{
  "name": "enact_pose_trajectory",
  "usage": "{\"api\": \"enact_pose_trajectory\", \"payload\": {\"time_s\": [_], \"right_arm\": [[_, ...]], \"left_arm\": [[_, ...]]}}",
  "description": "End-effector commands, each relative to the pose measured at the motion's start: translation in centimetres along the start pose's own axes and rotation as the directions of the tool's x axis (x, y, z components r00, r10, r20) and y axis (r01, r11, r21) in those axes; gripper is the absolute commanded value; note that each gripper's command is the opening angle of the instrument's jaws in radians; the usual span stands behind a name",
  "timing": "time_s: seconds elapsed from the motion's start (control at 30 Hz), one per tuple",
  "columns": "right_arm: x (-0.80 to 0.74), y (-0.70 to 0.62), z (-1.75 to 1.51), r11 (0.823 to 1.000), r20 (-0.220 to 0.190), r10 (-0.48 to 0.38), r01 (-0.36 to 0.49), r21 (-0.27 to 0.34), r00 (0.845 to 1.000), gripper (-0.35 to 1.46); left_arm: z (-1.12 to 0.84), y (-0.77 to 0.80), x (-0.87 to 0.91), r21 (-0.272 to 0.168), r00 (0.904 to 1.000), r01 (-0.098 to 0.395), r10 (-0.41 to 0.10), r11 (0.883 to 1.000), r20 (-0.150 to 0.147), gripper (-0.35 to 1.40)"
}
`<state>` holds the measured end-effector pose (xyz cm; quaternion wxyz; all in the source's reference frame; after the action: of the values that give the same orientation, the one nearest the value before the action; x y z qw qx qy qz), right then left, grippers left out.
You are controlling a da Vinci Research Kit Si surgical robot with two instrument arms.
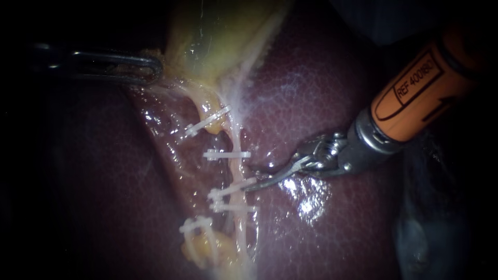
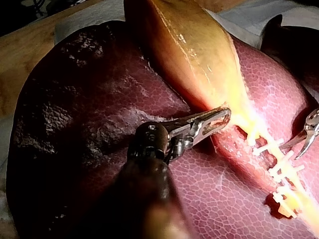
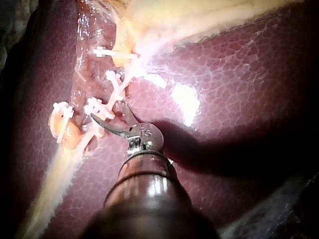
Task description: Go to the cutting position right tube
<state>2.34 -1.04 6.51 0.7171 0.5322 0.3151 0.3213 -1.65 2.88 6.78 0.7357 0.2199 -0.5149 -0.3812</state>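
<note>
The endoscope view is lit at its centre and fades to near black at the edges; white glare sits on the wet, dark red liver. In the right wrist view the dark-shafted right instrument throws a shadow over it.

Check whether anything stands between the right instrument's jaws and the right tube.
Nothing visible does. The right instrument, jaws open, sits beside the right tube at the bare stretch between two white clips.
</note>
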Motion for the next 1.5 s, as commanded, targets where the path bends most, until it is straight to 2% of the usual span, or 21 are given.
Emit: {"api": "enact_pose_trajectory", "payload": {"time_s": [0.03, 0.1, 0.17, 0.47, 0.77, 0.9, 1.1, 1.2, 1.33, 1.5], "right_arm": [[0.02, 0.01, 0.01, 1.0, -0.009, 0.003, -0.003, 0.024, 1.0, 1.24], [0.04, 0.01, 0.03, 0.998, -0.016, 0.002, -0.001, 0.059, 1.0, 1.14], [0.06, 0.01, 0.05, 0.996, -0.023, 0.007, -0.005, 0.091, 1.0, 1.12], [0.13, 0.05, 0.11, 0.989, -0.058, 0.005, 0.003, 0.145, 0.998, 1.1], [0.23, 0.2, 0.22, 0.979, -0.107, 0.009, 0.013, 0.204, 0.994, 1.1], [0.27, 0.25, 0.27, 0.968, -0.126, -0.048, 0.077, 0.238, 0.991, 1.09], [0.34, 0.3, 0.38, 0.936, -0.158, -0.162, 0.202, 0.287, 0.974, 1.05], [0.35, 0.31, 0.43, 0.914, -0.174, -0.226, 0.27, 0.302, 0.959, 0.99], [0.36, 0.31, 0.47, 0.879, -0.204, -0.285, 0.34, 0.333, 0.937, 0.88], [0.39, 0.3, 0.5, 0.826, -0.267, -0.334, 0.417, 0.379, 0.904, 0.83]], "left_arm": [[0.0, 0.0, 0.0, 0.0, 1.0, 0.0, 0.0, 1.0, 0.0, -0.35], [0.0, 0.0, 0.0, 0.0, 1.0, 0.0, 0.0, 1.0, 0.0, -0.35], [0.0, 0.0, 0.0, 0.0, 1.0, 0.0, 0.0, 1.0, 0.0, -0.35], [0.0, 0.0, 0.0, 0.0, 1.0, 0.0, 0.0, 1.0, 0.0, -0.35], [0.01, 0.0, 0.0, -0.001, 1.0, 0.0, 0.0, 1.0, 0.0, -0.35], [0.01, 0.0, 0.0, -0.001, 1.0, 0.0, 0.0, 1.0, 0.0, -0.35], [0.01, -0.01, 0.0, -0.001, 1.0, 0.0, 0.0, 1.0, 0.0, -0.35], [0.01, -0.01, 0.0, -0.001, 1.0, 0.0, 0.0, 1.0, 0.0, -0.35], [0.01, -0.01, -0.01, 0.002, 1.0, 0.0, 0.0, 1.0, 0.0, -0.35], [0.02, -0.01, -0.01, 0.002, 1.0, 0.0, 0.0, 1.0, 0.0, -0.35]]}}
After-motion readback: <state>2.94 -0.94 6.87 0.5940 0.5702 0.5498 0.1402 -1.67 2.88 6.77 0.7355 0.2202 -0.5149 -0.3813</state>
